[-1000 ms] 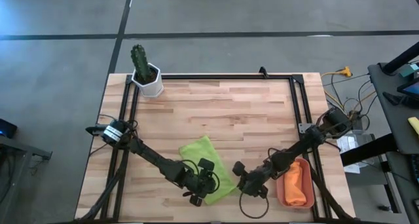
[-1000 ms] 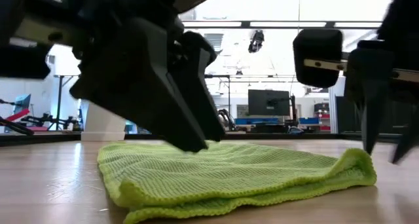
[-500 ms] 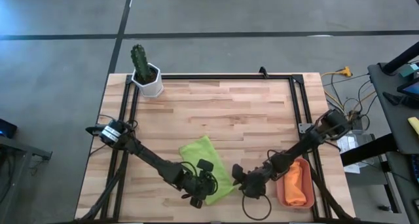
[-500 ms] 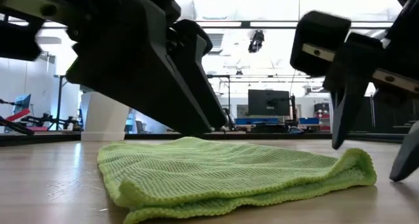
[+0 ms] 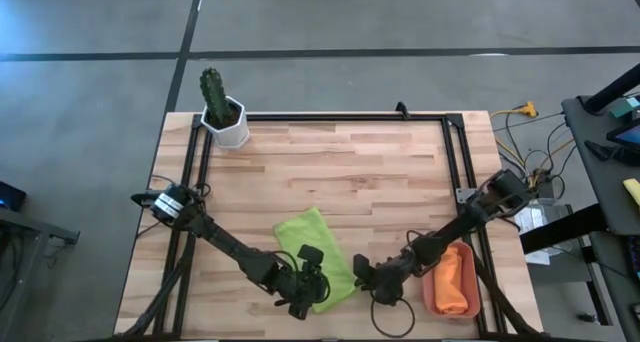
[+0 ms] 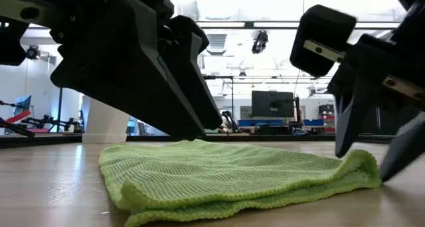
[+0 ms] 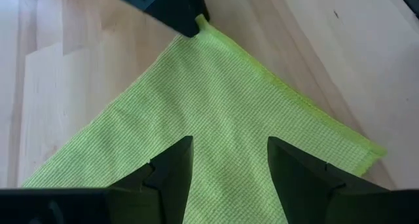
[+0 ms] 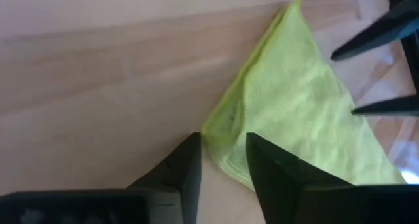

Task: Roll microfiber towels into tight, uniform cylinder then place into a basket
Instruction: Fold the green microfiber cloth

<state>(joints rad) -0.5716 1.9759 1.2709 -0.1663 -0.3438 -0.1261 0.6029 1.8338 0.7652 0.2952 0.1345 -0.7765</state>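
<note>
Green towel (image 5: 318, 256) flat on the wooden surface (image 5: 350, 172), left fingers (image 5: 305, 300) at its near edge, right fingers (image 5: 362, 273) beside its right corner; orange towel (image 5: 452, 280) inside basket (image 5: 432, 298); bare boards beyond.

Low down: folded towel edge (image 6: 362, 167) lying between right fingers (image 6: 346, 127), spread apart; left fingers (image 6: 179, 114) hovering just above cloth.

From left wrist: fingers (image 7: 171, 171) apart over cloth (image 7: 222, 119), nothing gripped.

From right wrist: fingers (image 8: 186, 168) apart, straddling the corner fold (image 8: 226, 122), open wood alongside.

Dark jointed arms, seemingly black-cabled
</note>
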